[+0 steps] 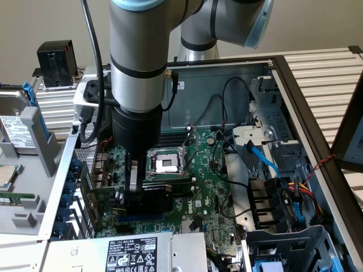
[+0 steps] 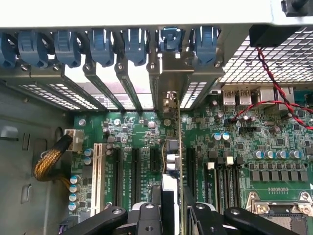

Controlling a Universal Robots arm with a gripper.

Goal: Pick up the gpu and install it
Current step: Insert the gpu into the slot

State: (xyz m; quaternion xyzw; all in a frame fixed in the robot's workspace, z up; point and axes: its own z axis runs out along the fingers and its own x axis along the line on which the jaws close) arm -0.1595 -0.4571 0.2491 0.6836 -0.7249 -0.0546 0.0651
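The gpu [image 1: 165, 191], a short green card with a black shroud, stands on edge over the expansion slots of the motherboard [image 1: 212, 187] inside the open case. My gripper [image 1: 136, 195] comes straight down onto it and is shut on it. The wrist view looks along the gpu [image 2: 174, 147] edge-on, with the gripper [image 2: 175, 213] at its near end and a finger [image 2: 150, 211] on either side. The card's metal bracket [image 2: 168, 73] sits against a rear slot opening. Whether the card is fully down in the slot cannot be told.
An open CPU socket [image 1: 164, 161] lies just behind the card. Blue slot latches [image 2: 102, 46] line the case's rear wall. The power supply [image 1: 130, 252] borders the front, and cables and a drive cage [image 1: 283, 198] crowd the exterior view's right. A hard drive [image 1: 17, 133] lies outside the case.
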